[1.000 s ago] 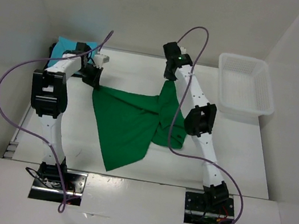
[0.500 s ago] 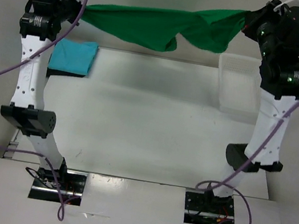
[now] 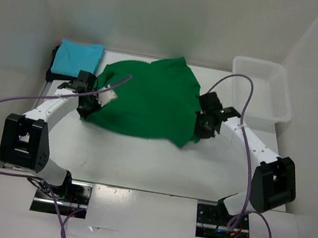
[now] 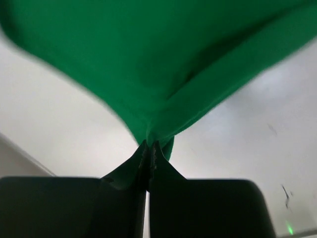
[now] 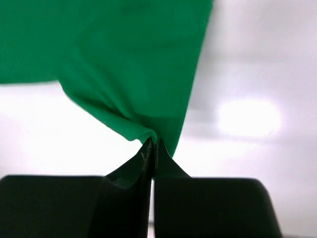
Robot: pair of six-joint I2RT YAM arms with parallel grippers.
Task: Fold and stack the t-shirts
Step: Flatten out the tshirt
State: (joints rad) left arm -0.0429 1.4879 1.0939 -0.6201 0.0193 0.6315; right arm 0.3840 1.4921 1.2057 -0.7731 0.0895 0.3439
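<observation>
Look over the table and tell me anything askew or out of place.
The green t-shirt is held spread above mid-table but crooked and rumpled, and it is bunched where the left claw and the right claw each pinch the cloth shut. The folded turquoise t-shirt at the far left looks tidy. Nothing looks spilled or damaged.

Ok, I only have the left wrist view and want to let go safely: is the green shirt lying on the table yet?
Observer: No, overhead the green shirt is still held spread above the table, rumpled.
Operator: Is the right gripper holding it?
Observer: Yes, the right gripper is shut on a pinch of its edge.
Operator: Where is the stack?
Observer: A folded turquoise shirt sits at the far left corner of the table.
</observation>
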